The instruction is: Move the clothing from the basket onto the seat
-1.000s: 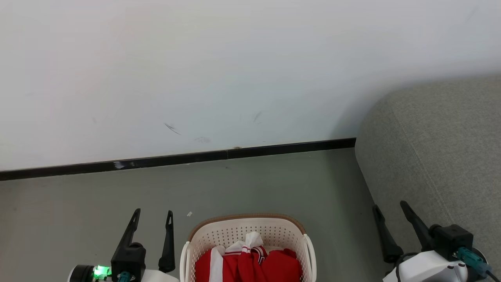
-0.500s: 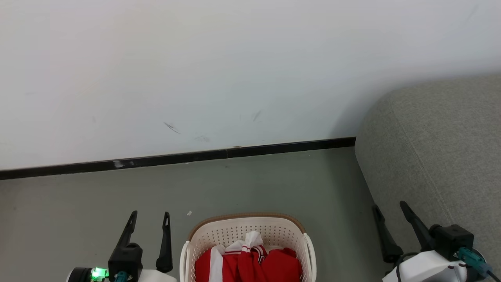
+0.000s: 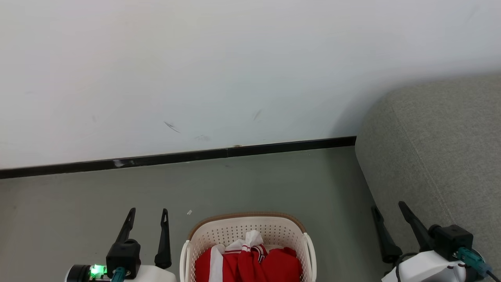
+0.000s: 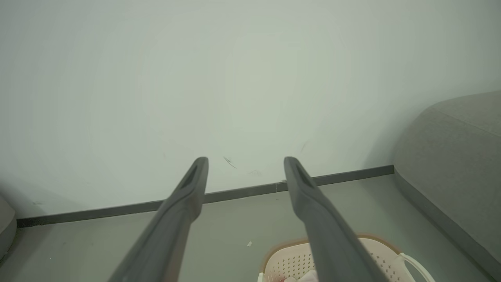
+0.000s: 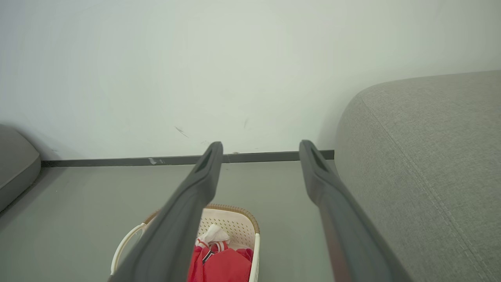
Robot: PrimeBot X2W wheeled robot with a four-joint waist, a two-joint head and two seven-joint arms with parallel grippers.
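Note:
The cream basket (image 3: 219, 235) with a brown rim stands on the floor at the bottom centre of the head view; the red clothing (image 3: 250, 265) with white trim lies bunched inside it. The grey sofa seat (image 3: 442, 149) fills the right side. My left gripper (image 3: 148, 211) is open just left of the basket, holding nothing. My right gripper (image 3: 388, 206) is open between the basket and the sofa's side, also empty. The right wrist view shows the basket (image 5: 246, 219), the clothing (image 5: 223, 264) and the sofa (image 5: 422, 164). The left wrist view shows the basket's rim (image 4: 383, 244).
A white wall (image 3: 195, 70) with a dark skirting board (image 3: 176, 158) runs behind the basket. Grey floor (image 3: 254, 184) lies between wall and basket. Another grey cushioned edge (image 5: 15, 164) shows at the far left of the right wrist view.
My left gripper has shifted slightly left and its fingers stand as wide open as before. The right gripper, basket and clothing have not moved.

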